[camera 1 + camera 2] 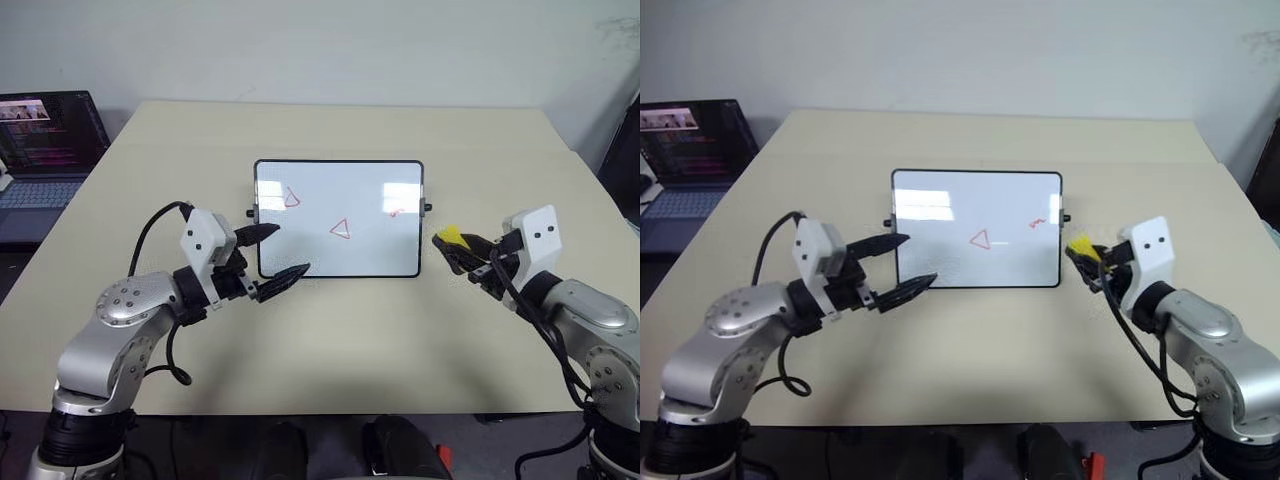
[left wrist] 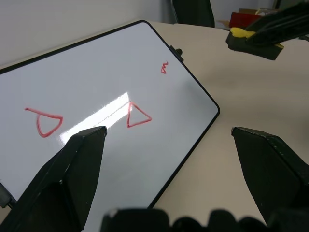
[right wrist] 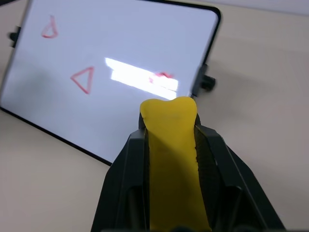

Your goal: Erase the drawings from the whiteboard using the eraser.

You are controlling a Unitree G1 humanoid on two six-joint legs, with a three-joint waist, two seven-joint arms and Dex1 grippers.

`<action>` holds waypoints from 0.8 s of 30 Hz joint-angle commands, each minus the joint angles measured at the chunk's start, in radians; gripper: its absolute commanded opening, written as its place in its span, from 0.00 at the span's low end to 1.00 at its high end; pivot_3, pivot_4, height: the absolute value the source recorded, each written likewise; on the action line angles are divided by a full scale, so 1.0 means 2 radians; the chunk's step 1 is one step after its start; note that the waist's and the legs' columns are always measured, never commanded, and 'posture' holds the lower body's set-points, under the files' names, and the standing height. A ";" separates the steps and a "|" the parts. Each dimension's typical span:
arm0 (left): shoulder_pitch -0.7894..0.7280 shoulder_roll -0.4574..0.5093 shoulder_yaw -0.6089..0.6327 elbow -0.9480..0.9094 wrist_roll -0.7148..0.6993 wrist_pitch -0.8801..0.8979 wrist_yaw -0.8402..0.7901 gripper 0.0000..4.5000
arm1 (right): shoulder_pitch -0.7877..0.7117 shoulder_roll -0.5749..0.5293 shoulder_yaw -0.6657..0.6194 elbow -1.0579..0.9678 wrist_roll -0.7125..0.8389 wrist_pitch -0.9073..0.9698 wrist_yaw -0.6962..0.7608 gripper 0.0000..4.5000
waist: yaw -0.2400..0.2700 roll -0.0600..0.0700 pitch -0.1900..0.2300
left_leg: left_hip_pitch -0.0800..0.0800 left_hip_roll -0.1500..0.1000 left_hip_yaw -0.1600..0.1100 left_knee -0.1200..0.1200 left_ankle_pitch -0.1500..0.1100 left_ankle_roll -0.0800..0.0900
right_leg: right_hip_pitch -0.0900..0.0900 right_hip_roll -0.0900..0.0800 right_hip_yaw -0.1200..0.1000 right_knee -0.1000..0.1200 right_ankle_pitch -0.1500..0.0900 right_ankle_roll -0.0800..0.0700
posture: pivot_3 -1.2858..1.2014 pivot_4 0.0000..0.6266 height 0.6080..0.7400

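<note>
The whiteboard (image 1: 338,218) stands in the middle of the table. Its red drawings are a triangle (image 1: 291,198) at the left, a triangle (image 1: 341,230) in the middle and a squiggle (image 1: 396,211) near the right edge. My right gripper (image 1: 453,250) hovers just off the board's right side, shut on the yellow eraser (image 3: 173,159), which sticks out between its fingers. My left gripper (image 1: 274,255) is open at the board's lower left corner, one finger (image 1: 257,233) over the board's left edge and the other (image 1: 285,279) over its lower edge. It holds nothing.
A laptop (image 1: 45,150) with a lit screen stands on a surface off the table's left side. The tan table (image 1: 340,340) has bare room in front of and behind the board.
</note>
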 commanded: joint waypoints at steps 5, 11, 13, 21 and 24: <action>-0.007 0.026 0.027 -0.005 0.001 0.004 -0.003 1.00 | -0.073 -0.009 0.110 0.011 -0.063 -0.117 0.029 0.22 | -0.001 0.000 0.000 | 0.000 0.000 0.000 0.000 0.000 0.000 | 0.000 0.000 0.000 0.000 0.000 0.000 | 0.52 0.24 1.00; 0.027 0.040 0.058 -0.022 0.004 0.014 0.012 1.00 | -0.135 0.007 0.232 0.118 -0.161 -0.231 0.065 0.22 | 0.000 0.000 0.000 | 0.000 0.000 0.000 0.000 0.000 0.000 | 0.000 0.000 0.000 0.000 0.000 0.000 | 0.52 0.24 1.00; 0.042 0.041 0.067 -0.031 0.005 0.017 0.017 1.00 | -0.159 0.031 0.253 0.150 -0.175 -0.245 0.069 0.22 | 0.000 0.000 0.000 | 0.000 0.001 0.000 0.000 0.000 0.000 | 0.000 0.000 -0.001 0.000 0.000 -0.001 | 0.52 0.24 1.00; 0.084 0.044 0.080 -0.041 0.021 0.010 0.022 1.00 | -0.303 0.146 0.315 0.333 -0.247 -0.285 0.073 0.22 | 0.000 0.000 0.000 | 0.000 0.001 -0.001 0.000 0.000 0.000 | -0.001 0.000 -0.001 0.001 0.001 -0.003 | 0.52 0.24 1.00; 0.082 0.042 0.080 -0.044 0.017 0.012 0.023 1.00 | -0.340 0.170 0.327 0.402 -0.276 -0.308 0.076 0.22 | 0.002 0.000 0.000 | 0.000 0.001 -0.001 0.000 0.000 0.000 | -0.001 -0.001 -0.001 0.001 0.001 -0.003 | 0.52 0.24 1.00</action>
